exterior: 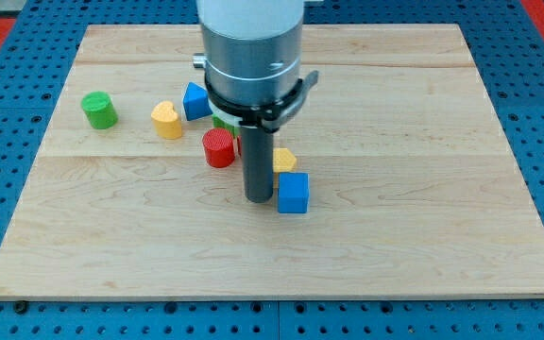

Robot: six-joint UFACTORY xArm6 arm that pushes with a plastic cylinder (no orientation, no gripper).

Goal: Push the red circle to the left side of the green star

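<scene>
Risk: my tip (259, 198), bare rod end effector (nothing to open or hold), touching blue plastic cube (293, 193), just right of red plastic circle (219, 148); green star (221, 123) mostly hidden, easily knocked.

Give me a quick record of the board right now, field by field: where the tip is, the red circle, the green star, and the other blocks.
tip: my tip is on the board, just left of the blue cube
red circle: red circle lies up and left of the tip, apart from it
green star: a bit of green shows above the red circle, mostly hidden by the arm; shape cannot be told
other blocks: green cylinder far left; yellow heart; blue block; yellow block partly behind the rod
</scene>
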